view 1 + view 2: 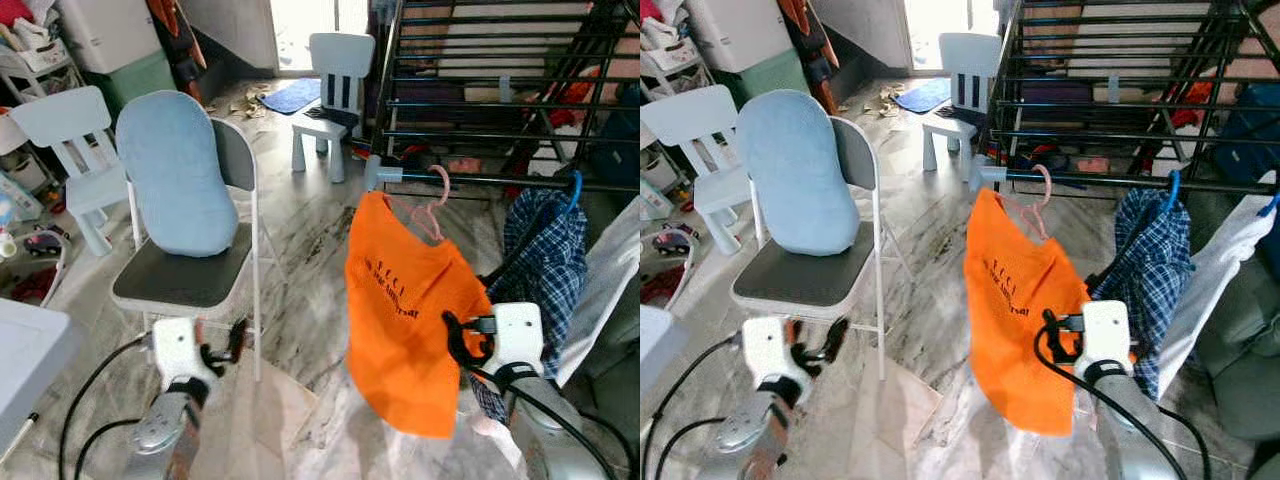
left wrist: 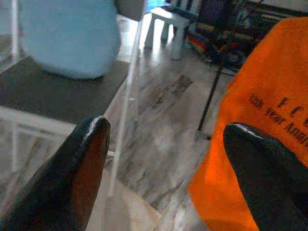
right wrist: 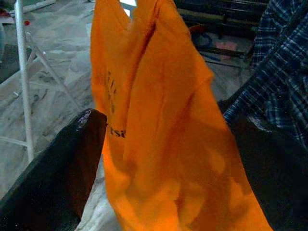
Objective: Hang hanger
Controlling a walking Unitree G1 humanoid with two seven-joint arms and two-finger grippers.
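Note:
An orange shirt (image 1: pixel 410 300) hangs on a pink hanger (image 1: pixel 435 205), whose hook sits over the black rail (image 1: pixel 480 180) of the drying rack. My right gripper (image 1: pixel 462 340) is at the shirt's lower right edge and is open. In the right wrist view its fingers (image 3: pixel 62 159) stand wide apart with the orange cloth (image 3: pixel 163 120) just ahead between them; I cannot tell if they touch it. My left gripper (image 1: pixel 225 345) is low on the left, open and holding nothing, in front of the folding chair.
A folding chair (image 1: pixel 185 275) with a light blue cushion (image 1: pixel 178 175) stands left of the shirt. A plaid shirt (image 1: pixel 545 250) on a blue hanger and a white garment (image 1: pixel 610 270) hang to the right. Behind stand a black rack (image 1: pixel 500 60) and white small chairs (image 1: pixel 335 70).

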